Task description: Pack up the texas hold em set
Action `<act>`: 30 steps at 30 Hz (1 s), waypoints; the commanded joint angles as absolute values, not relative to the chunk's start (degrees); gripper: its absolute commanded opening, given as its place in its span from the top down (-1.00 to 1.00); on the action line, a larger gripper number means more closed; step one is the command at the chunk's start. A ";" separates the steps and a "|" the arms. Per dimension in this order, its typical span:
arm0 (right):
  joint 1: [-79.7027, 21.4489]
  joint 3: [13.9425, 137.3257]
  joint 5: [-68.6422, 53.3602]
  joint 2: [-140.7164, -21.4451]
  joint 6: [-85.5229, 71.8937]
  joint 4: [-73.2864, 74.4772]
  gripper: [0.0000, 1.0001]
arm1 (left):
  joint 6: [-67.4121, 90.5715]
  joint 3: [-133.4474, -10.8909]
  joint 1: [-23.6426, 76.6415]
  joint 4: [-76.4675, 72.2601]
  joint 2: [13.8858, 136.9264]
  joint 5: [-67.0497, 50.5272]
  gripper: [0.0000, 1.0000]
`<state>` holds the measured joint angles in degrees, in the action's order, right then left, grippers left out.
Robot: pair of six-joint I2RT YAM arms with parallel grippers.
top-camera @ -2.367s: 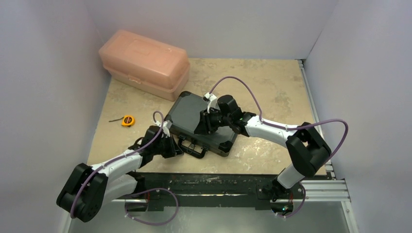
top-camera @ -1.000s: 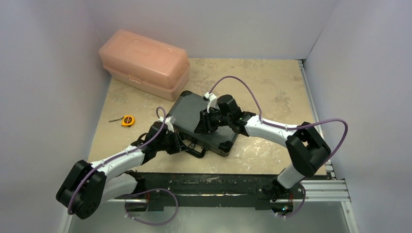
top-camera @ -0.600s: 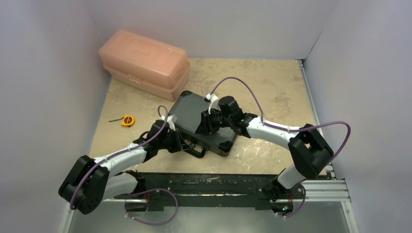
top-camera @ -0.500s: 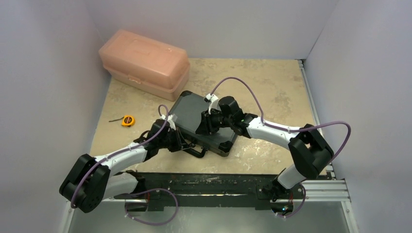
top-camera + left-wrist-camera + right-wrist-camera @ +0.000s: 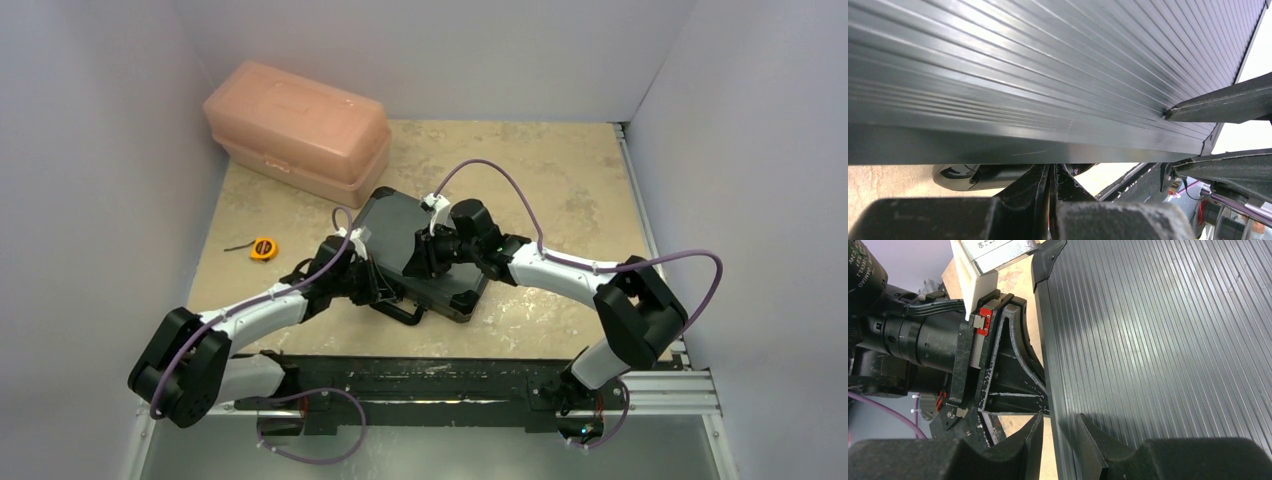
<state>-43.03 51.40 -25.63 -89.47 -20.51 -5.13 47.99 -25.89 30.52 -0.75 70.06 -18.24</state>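
Black briefcase [image 5: 393,222] closed and flat on the counter [image 5: 570,180], about midway between the left and right edges and nearer the near edge than the far one, set askew with its handle [image 5: 405,312] turned toward the near edge. In the far left corner, a large pink plastic box [image 5: 297,130], lid down, close to the case's far corner without visibly touching it. Near the left edge, a small yellow tape measure [image 5: 263,248] with a short dark tail sticking out, well apart from the case. Over the lid, a loop of purple cable [image 5: 490,165] arching from the right arm; both wrists covering much of the lid's near half and the front rim. Low at the front rim just left of the handle, left gripper [image 5: 378,288], fingers [image 5: 1018,205] brought together with only a hairline between them and nothing seen in that line. Down on the ribbed lid from the right, right gripper [image 5: 413,265], fingers [image 5: 1088,440] narrowly parted astride the rim, one over the ribbed top, the other off its edge, not closed onto that rim
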 commanded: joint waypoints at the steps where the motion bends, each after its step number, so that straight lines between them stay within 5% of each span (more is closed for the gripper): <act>1: -43.34 45.91 -20.04 -93.87 -17.67 11.94 0.29 | 46.18 -30.14 30.82 -2.12 69.93 -18.26 1.00; 30: -43.33 45.68 -19.62 -94.03 -17.84 12.03 0.30 | 48.46 -27.98 31.03 -4.26 70.94 -18.20 1.00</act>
